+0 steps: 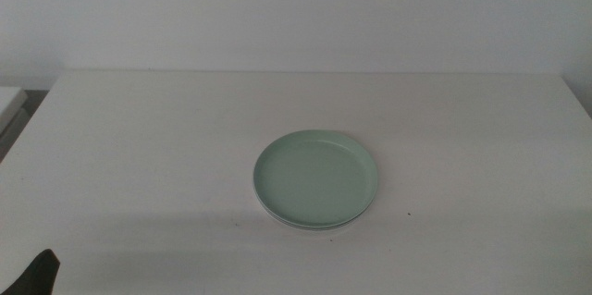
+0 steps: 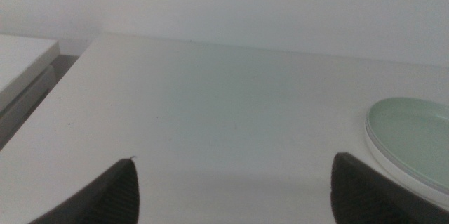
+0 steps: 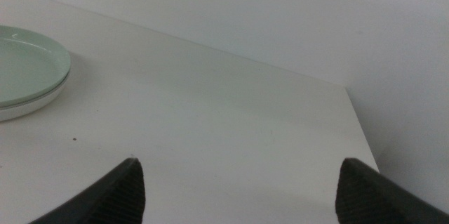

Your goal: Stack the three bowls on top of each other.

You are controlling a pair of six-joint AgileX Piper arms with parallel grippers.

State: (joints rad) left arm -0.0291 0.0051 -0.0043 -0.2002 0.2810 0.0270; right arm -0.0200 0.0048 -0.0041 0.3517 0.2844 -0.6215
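Green bowl tops the stack, white rim peeking beneath, table center. Left gripper at 7 o'clock, right gripper offscreen; both wide open, empty.

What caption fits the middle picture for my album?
Green bowl tops a stack on the white table; left tool waits at the corner.

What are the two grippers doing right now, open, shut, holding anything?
Left gripper: open, holding nothing, over the table's front left corner.
Right gripper: open, holding nothing, over bare table.
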